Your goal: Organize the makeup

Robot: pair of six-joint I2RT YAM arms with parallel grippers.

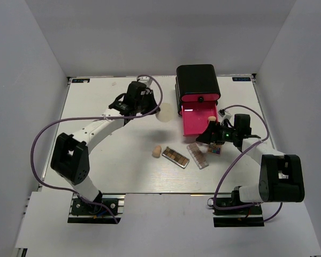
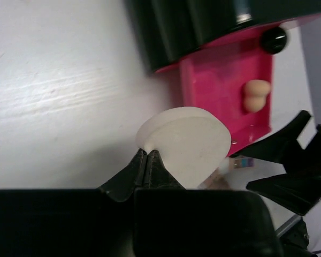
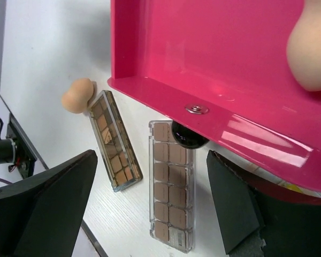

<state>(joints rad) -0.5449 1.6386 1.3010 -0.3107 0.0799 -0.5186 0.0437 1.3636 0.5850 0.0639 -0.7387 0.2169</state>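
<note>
Pinched fully shut with the left gripper [image 2: 146, 160] on the edge of the round cream puff [image 2: 187, 144], fingers pressed together over its rim, just left of the pulled-out pink drawer [image 2: 219, 80]. Lifted off the table [image 1: 107, 160]. Inside that drawer, near its right side, one beige egg sponge [image 2: 255, 95], lying alone on the pink floor. Above the drawer, the black box [image 1: 197, 80] with its closed upper drawer [image 1: 200, 98]. At the drawer's front edge, the right gripper [image 3: 150, 203], spread as wide as it goes and holding nothing. Between its dark fingers in the wrist view, the drawer's black knob [image 3: 187, 136] and, lower down on the table, the clear pinkish palette [image 3: 170, 187]. Just left of that, apart from it and slightly angled, the brown rectangular palette [image 3: 112, 142]. Touching or nearly touching its far end, the second egg sponge [image 3: 77, 95], out on the bare table. Seen from above, just right of the clear palette and partly under the right gripper, the small square multicolour palette [image 1: 215, 150].
</note>
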